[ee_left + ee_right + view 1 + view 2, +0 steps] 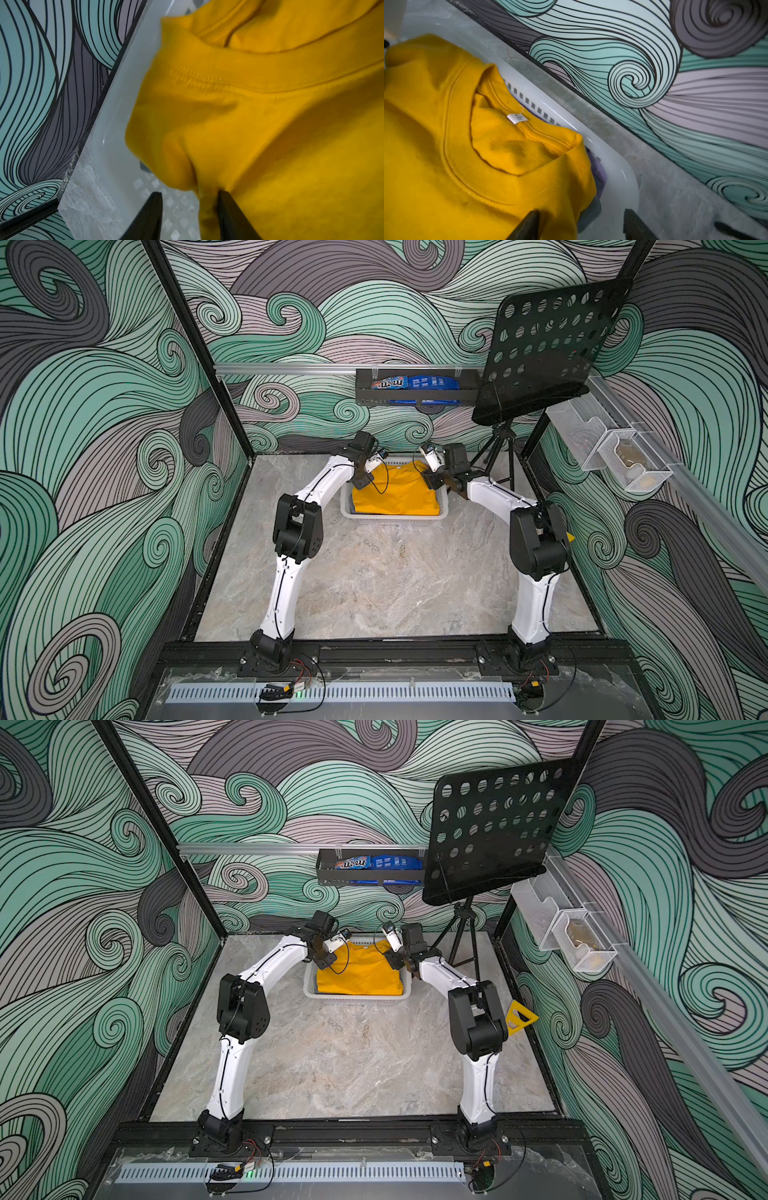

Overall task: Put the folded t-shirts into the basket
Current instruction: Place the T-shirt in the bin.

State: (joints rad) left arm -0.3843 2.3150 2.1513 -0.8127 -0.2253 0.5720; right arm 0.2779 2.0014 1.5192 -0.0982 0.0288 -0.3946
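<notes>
On the grey marbled tabletop (374, 580) sat the white perforated plastic basket (395, 519). The folded mustard-yellow cloth t-shirt (395, 495) lay on top inside it, with a lavender cloth edge (598, 174) showing beneath. Over its far corners, the left gripper (189, 193) and the right gripper (581, 211) stood spread, pinching nothing.

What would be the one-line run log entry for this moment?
yellow t-shirt: in basket, over lavender cloth | left gripper: open | right gripper: open
</notes>
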